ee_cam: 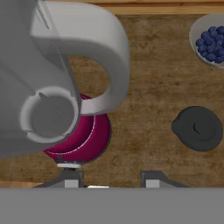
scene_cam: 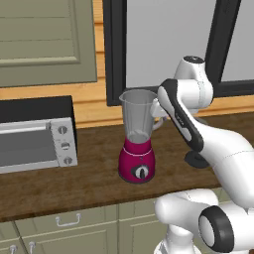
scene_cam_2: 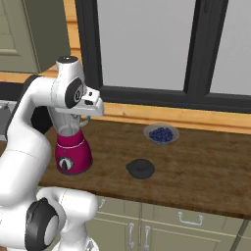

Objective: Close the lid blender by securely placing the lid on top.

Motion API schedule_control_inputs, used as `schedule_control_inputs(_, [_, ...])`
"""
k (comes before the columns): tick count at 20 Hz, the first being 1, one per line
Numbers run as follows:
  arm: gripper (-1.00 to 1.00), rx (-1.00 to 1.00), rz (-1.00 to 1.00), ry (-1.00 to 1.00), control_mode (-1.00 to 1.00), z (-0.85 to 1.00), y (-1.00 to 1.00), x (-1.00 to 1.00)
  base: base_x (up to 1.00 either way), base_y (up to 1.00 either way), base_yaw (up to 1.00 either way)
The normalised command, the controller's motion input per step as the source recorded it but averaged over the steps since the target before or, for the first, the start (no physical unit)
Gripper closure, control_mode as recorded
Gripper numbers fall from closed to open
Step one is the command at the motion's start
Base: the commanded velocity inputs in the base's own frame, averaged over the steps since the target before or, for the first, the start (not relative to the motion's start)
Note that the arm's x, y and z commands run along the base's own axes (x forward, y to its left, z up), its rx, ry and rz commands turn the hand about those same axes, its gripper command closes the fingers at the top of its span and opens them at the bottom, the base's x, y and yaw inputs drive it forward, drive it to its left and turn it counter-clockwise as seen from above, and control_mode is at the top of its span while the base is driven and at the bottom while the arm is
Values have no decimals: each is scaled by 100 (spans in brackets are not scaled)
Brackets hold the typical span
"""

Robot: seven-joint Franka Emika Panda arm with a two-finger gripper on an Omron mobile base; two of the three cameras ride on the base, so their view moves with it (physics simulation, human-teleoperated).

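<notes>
Arm: we log it bent high over the counter [scene_cam_2: 206,162], hand pointing down beside the blender [scene_cam: 137,144]. Gripper [ee_cam: 113,179]: jaws apart, holding nothing. Blender: upright, jar open-topped, long axis vertical. Lid [scene_cam_2: 140,168]: flat on counter, well right of blender.

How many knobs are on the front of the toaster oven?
3, stacked in a column on the right side of the toaster oven front panel: top knob, middle knob, bottom knob.
</notes>
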Motion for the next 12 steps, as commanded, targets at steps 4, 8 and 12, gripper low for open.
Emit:
schedule_control_inputs(4, [-100, 0, 0, 0, -100, 0, 0, 0, 0, 0, 0])
schedule_control_inputs(8, [-100, 0, 0, 0, -100, 0, 0, -2, 0, 0, 0])
schedule_control_inputs(12, [-100, 0, 0, 0, -100, -3, -13, -6, 0, 0, 0])
